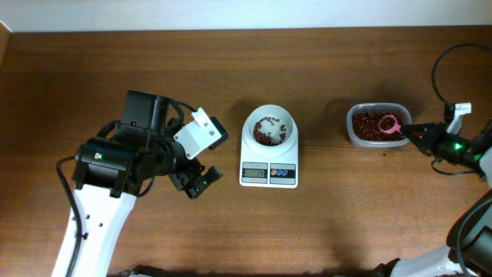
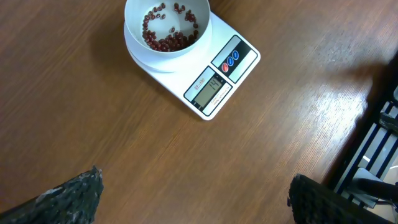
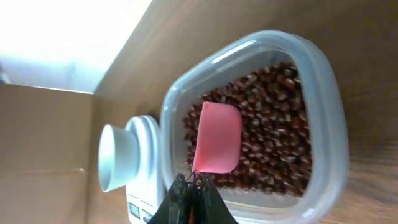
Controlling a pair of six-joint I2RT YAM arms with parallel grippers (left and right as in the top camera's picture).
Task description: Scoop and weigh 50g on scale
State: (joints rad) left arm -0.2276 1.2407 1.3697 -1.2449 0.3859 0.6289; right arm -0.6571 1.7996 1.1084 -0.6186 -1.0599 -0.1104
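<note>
The white scale (image 1: pixel 269 158) stands mid-table, and its round bowl holds a thin layer of red-brown beans (image 1: pixel 267 135). The left wrist view shows the scale (image 2: pixel 214 74), its lit display and the beans (image 2: pixel 165 34) in the bowl. My left gripper (image 1: pixel 196 183) hovers left of the scale, open and holding nothing (image 2: pixel 194 186). At the right, my right gripper (image 1: pixel 410 132) is shut on the handle of a pink scoop (image 1: pixel 390 125). The scoop (image 3: pixel 217 137) rests over the heap of beans (image 3: pixel 273 124) inside the clear tub (image 1: pixel 355 131).
The tub's near rim (image 3: pixel 323 93) curves around the scoop. The scale's bowl (image 3: pixel 118 155) stands just beyond the tub in the right wrist view. Black cables (image 1: pixel 446 61) loop at the table's right edge. A dark frame (image 2: pixel 379 143) stands past the table edge.
</note>
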